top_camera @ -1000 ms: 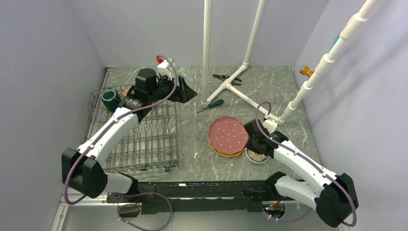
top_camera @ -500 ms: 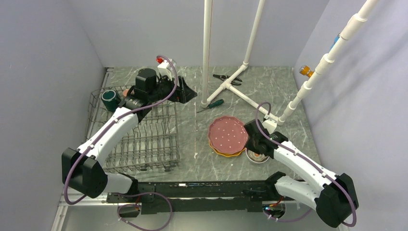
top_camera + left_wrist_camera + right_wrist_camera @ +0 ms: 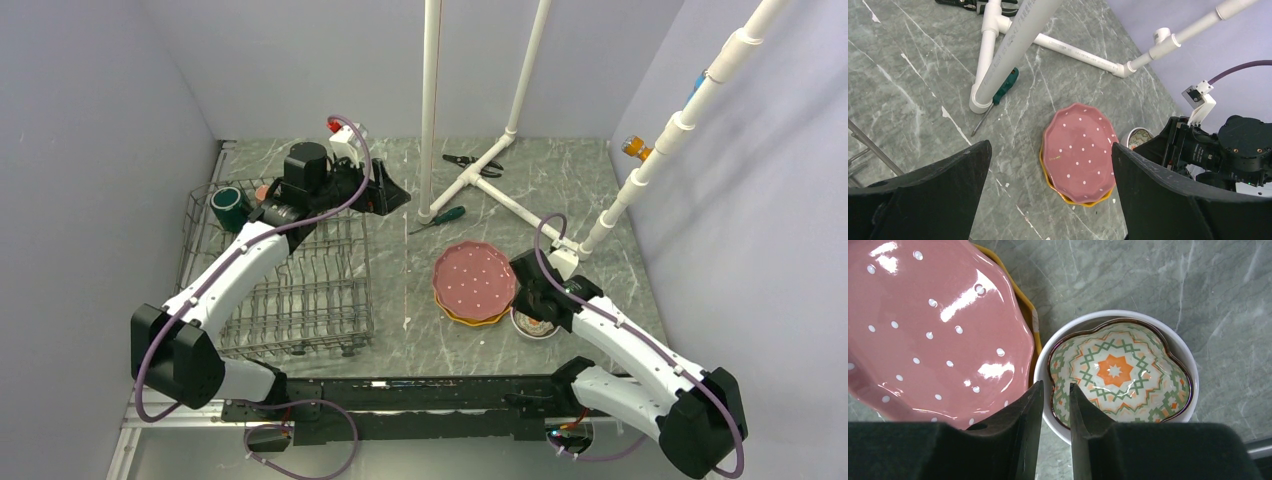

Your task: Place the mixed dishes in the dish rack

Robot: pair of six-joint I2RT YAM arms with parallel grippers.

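The pink scalloped plate (image 3: pixel 474 278) lies on the yellow-orange plate (image 3: pixel 470 319) on the table; both show in the left wrist view (image 3: pixel 1079 150) and the right wrist view (image 3: pixel 933 330). Beside them, a floral bowl (image 3: pixel 1118 370) sits nested in a white bowl (image 3: pixel 1044 371). My right gripper (image 3: pixel 1055 390) is closing on their left rim, one finger inside and one outside. My left gripper (image 3: pixel 385 195) is open and empty above the far right corner of the dish rack (image 3: pixel 300 290). A dark green mug (image 3: pixel 228 205) and a salmon mug (image 3: pixel 262 190) sit in the rack's far left. The light green mug is hidden.
A green-handled screwdriver (image 3: pixel 440 217) and pliers (image 3: pixel 470 163) lie by the white pipe frame (image 3: pixel 500 195), whose posts rise at the table's back and right. Walls close in on the left, back and right.
My right gripper has closed slightly at the bowls. The left arm has barely moved.
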